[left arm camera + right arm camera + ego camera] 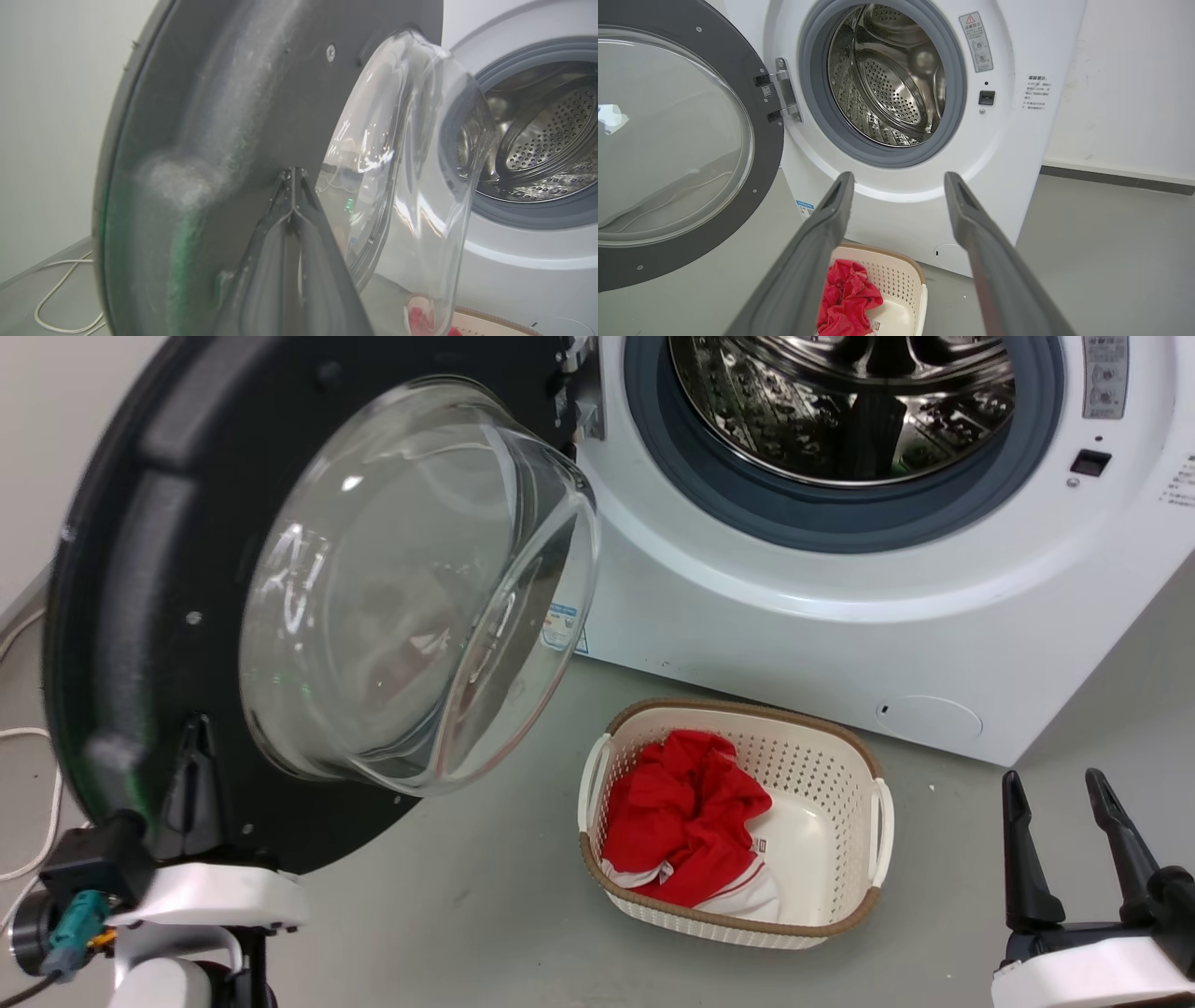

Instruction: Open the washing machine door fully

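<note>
The washing machine door (pixel 121 616) stands swung wide at frame left, clear of the washing machine (pixel 794 616) at upper right. The left gripper (pixel 193 730), fingers pressed together, seems to touch the door's inner face. The right gripper (pixel 1055 784) is spread at lower right. The grey floor (pixel 467 915) holds a basket (pixel 812 756) and a white cable (pixel 56 793).

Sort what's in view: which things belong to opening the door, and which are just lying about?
Job: washing machine door; washing machine; left gripper, shut, tips at the door's inner face.
Lying about: laundry basket; red garment in it; white cable on the floor; right gripper, open and idle.
</note>
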Controlling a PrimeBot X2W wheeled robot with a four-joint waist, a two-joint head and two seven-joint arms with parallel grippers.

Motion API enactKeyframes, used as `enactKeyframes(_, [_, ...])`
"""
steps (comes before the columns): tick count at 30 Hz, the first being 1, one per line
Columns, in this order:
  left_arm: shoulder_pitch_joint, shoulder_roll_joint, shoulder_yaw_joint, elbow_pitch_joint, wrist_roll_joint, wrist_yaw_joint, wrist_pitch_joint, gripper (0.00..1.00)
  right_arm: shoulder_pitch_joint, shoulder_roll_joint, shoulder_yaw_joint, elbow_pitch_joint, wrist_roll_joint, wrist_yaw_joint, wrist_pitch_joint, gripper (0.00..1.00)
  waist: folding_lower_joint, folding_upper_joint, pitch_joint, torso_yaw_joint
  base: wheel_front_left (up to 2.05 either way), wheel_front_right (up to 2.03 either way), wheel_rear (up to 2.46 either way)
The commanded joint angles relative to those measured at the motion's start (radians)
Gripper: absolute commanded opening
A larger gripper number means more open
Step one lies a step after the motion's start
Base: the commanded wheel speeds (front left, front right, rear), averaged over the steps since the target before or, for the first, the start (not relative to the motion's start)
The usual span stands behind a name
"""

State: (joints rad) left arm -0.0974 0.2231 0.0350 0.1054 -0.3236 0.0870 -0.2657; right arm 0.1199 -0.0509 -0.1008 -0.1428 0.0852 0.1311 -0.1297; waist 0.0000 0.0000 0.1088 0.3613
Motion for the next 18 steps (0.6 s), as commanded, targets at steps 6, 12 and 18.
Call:
enactKeyframes(6, [-0.046, 0.023, 0.121, 0.047, -0.026, -0.029, 0.002, 0.0, -0.036, 0.002, 0.005, -0.006, -0.008, -0.001, 0.003, 1.0, 0.0, 0.0, 0.048, -0.035, 0.0, 0.0, 0.0])
enactKeyframes(12, [-0.096, 0.035, 0.206, 0.088, -0.012, -0.055, 0.003, 0.0, -0.055, 0.002, 0.006, -0.007, -0.016, -0.001, 0.006, 1.0, 0.0, 0.0, 0.087, -0.054, 0.0, 0.0, 0.0])
enactKeyframes(18, [-0.141, 0.051, 0.285, 0.132, 0.0, -0.066, 0.002, 0.0, -0.068, 0.002, 0.01, -0.004, -0.023, -0.001, 0.01, 1.0, 0.0, 0.0, 0.105, -0.066, 0.0, 0.0, 0.0])
